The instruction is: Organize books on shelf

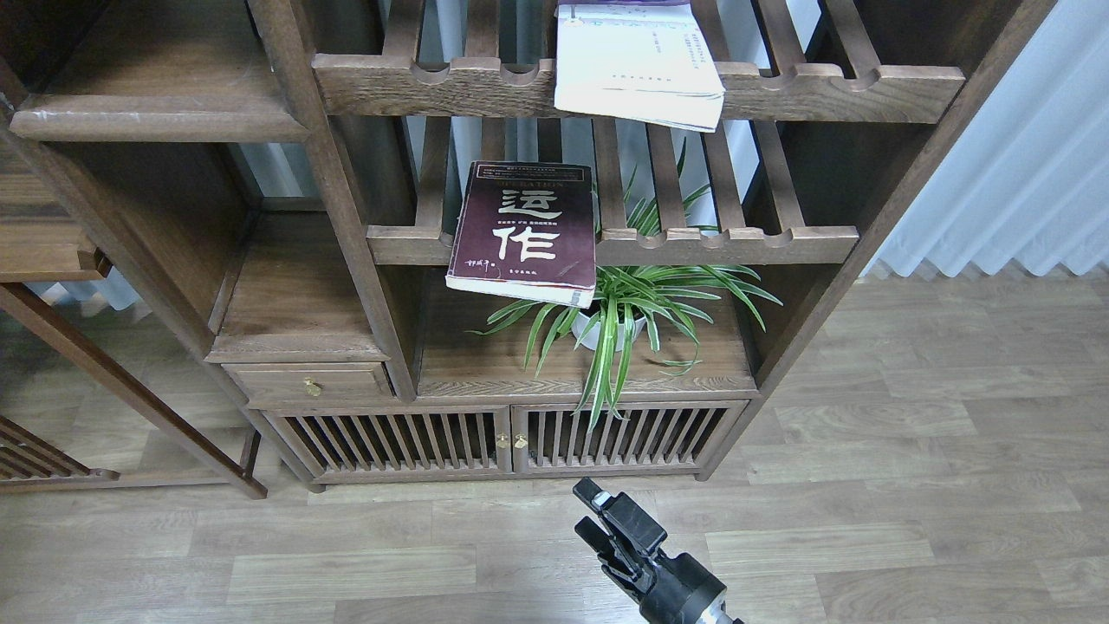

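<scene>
Head view. Only 1 arm visible: right gripper (598, 529) low at the bottom edge, over the floor (910, 485), well below and apart from the cabinet (346, 260). Fingers seen dark and nearly end-on, so impossible to tell whether apart or together; nothing seen between them. Left gripper out of frame.

Landmark: dark maroon book (526, 230), lying flat on the lower slatted rack (728, 244), front edge overhanging the rail. Directly above it, white book (637, 62) on the upper slatted rack (832, 82), also overhanging. Below and right of the maroon book, a potted plant (628, 308). Up and far left of it, the shelf (156, 117), solid board with scuffed front edge, bare in the visible part. Red book not in view.

Step, by judgement: left gripper carrying the red book to the shelf, the other 2 books not yet on the shelf. Next move probably calls for setting the red book down on the shelf with the left gripper, the right gripper staying where it is.
</scene>
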You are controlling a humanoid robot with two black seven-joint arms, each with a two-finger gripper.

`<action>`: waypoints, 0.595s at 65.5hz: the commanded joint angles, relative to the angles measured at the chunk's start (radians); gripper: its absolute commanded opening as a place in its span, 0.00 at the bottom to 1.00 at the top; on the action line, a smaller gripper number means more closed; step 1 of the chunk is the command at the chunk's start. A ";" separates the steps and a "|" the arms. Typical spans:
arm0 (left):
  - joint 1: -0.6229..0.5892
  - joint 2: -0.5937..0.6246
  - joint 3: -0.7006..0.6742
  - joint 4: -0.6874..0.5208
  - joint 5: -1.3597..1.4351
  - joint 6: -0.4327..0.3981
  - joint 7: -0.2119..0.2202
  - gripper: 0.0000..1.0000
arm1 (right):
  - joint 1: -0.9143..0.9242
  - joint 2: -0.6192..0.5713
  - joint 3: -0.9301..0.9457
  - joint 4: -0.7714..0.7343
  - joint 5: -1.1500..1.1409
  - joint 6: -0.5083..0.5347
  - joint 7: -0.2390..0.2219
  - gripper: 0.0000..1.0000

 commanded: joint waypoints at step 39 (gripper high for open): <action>-0.062 -0.065 0.104 0.122 0.000 0.000 0.000 0.09 | 0.009 0.000 0.000 -0.002 0.003 0.000 0.001 0.96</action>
